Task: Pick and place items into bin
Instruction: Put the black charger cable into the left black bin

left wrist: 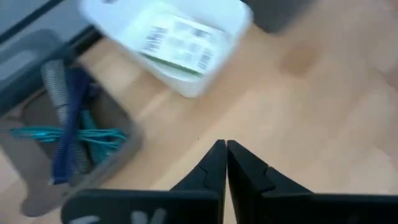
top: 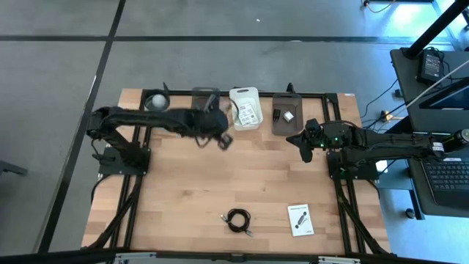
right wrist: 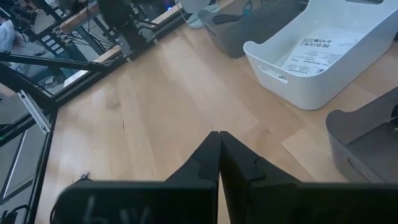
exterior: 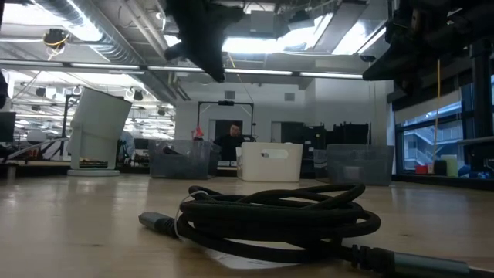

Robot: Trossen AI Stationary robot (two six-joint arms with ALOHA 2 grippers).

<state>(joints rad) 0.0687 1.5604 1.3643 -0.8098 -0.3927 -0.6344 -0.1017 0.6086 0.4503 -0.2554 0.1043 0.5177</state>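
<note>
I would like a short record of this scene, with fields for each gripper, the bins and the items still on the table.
left gripper: shut, empty, above the table near the left grey bin
right gripper: shut, empty, beside the right grey bin
left grey bin contents: teal sticks, purple stick
white bin: holds a printed card
right grey bin contents: small whitish piece, small black item
left on table: coiled black cable, white card

Wood bench (top: 220,183) w/ black frame sits on a gray floor (top: 58,66) w/ dark lines. A desk (top: 440,81) w/ a keyboard (top: 447,180) is beside it. Long ceiling lights (exterior: 262,73) glow above; big windows (exterior: 432,139) at one side. A person (exterior: 234,139) sits far back.
</note>
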